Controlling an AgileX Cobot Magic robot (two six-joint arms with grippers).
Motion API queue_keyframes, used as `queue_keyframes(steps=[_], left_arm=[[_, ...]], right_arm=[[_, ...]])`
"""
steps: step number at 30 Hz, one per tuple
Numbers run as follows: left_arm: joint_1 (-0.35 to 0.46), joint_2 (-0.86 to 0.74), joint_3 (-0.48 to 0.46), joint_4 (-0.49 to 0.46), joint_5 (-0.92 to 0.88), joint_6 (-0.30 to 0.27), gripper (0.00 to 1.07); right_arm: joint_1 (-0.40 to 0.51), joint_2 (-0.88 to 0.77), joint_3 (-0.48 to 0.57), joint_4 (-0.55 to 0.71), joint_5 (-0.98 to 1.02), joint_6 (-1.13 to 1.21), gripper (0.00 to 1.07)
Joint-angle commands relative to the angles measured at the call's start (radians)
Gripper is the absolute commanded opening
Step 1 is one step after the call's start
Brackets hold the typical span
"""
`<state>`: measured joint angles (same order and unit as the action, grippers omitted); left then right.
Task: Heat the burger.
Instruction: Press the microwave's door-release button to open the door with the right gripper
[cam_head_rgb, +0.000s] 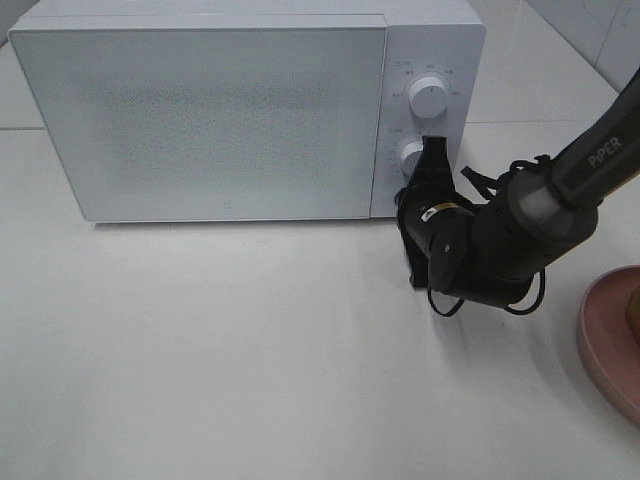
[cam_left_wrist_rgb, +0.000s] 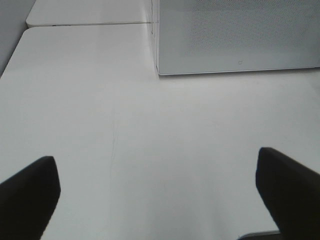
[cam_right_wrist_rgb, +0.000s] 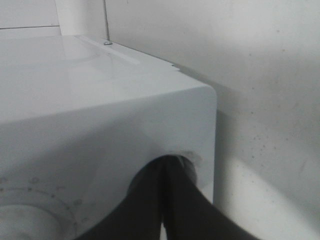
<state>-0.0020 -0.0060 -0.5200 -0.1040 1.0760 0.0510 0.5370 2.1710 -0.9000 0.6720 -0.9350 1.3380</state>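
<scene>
Right gripper (cam_head_rgb: 432, 150) is pinched shut on nothing, its tips right at the lower knob (cam_head_rgb: 411, 156) of the closed microwave (cam_head_rgb: 220, 110). The burger cannot be seen clearly; a brown bit on the pink plate (cam_head_rgb: 605, 345), off to the right side, may be it. Left gripper (cam_left_wrist_rgb: 155, 195) hangs open, well away

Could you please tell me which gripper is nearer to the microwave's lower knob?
Right. The right gripper, shut, has its tips at the lower knob; the left gripper hangs open over the table, out in front of the microwave door.
</scene>
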Motion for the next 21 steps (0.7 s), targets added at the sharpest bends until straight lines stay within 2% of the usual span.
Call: queue_keyframes(steps=[1, 16, 21], left_arm=[[0.001, -0.016, 0.004, -0.006, -0.01, -0.001, 1.0], [0.001, -0.016, 0.004, -0.006, -0.01, -0.001, 1.0], [0.001, -0.016, 0.004, -0.006, -0.01, -0.001, 1.0]], right_arm=[[-0.05, 0.012, -0.107, -0.085, -0.226, -0.009, 0.0], [-0.054, 0.018, -0.116, -0.08, -0.218, -0.01, 0.0], [-0.053, -0.005, -0.087, -0.067, -0.196, -0.019, 0.0]])
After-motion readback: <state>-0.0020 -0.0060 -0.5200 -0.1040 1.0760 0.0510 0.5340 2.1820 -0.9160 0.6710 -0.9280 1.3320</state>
